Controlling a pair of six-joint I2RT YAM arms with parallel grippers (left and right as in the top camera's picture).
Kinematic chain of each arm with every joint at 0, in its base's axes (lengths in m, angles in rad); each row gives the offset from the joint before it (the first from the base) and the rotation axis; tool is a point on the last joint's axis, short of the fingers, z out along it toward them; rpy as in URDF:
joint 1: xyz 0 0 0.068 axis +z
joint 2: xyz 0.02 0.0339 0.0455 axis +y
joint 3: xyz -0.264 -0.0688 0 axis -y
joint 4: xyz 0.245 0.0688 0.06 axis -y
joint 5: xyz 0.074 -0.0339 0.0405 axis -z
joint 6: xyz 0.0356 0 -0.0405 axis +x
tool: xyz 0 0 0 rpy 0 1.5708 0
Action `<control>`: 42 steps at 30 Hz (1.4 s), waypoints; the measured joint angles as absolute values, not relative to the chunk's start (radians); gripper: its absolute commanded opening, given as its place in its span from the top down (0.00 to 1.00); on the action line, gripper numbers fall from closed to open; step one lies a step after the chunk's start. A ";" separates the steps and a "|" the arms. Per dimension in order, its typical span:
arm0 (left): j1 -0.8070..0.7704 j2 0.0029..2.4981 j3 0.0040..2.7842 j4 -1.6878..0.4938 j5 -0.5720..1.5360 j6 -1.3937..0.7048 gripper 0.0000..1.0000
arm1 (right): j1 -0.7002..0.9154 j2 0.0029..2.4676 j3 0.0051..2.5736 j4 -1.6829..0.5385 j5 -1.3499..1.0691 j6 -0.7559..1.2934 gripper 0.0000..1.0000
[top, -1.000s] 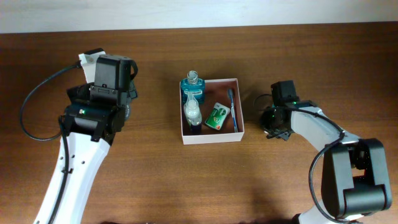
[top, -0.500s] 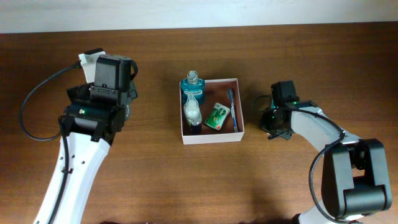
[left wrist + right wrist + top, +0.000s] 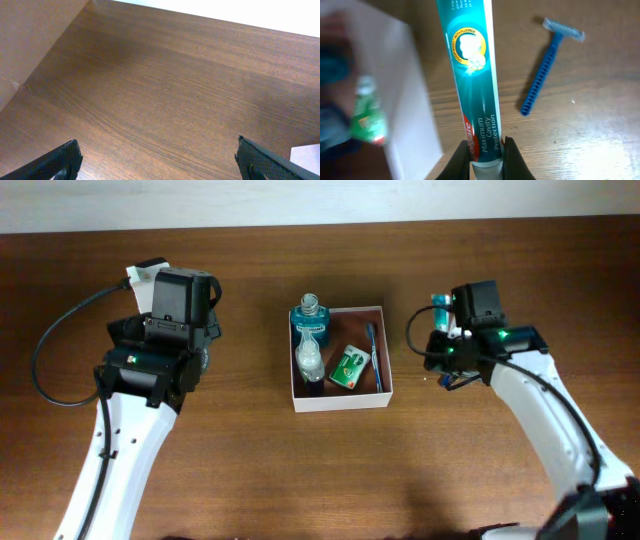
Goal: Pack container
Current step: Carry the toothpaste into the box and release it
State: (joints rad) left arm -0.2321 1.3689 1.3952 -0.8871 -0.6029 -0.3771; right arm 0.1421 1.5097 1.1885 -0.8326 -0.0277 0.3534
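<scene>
My right jaws are pinching a squishy teal toothpaste tube (image 3: pixel 472 75), left jaws gape empty, and the shallow white cardboard box (image 3: pixel 342 401) in the middle of the table (image 3: pixel 250 470) is probably light and slidey, so I'd grip one wall.

A brown wooden table (image 3: pixel 300 470) holds a white box (image 3: pixel 340 402), and a blue razor (image 3: pixel 545 75) lies near it.
</scene>
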 measured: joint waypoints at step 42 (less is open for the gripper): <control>-0.232 1.369 1.395 -0.888 -0.603 -0.377 0.01 | 0.152 1.561 1.210 -0.817 0.071 0.322 0.37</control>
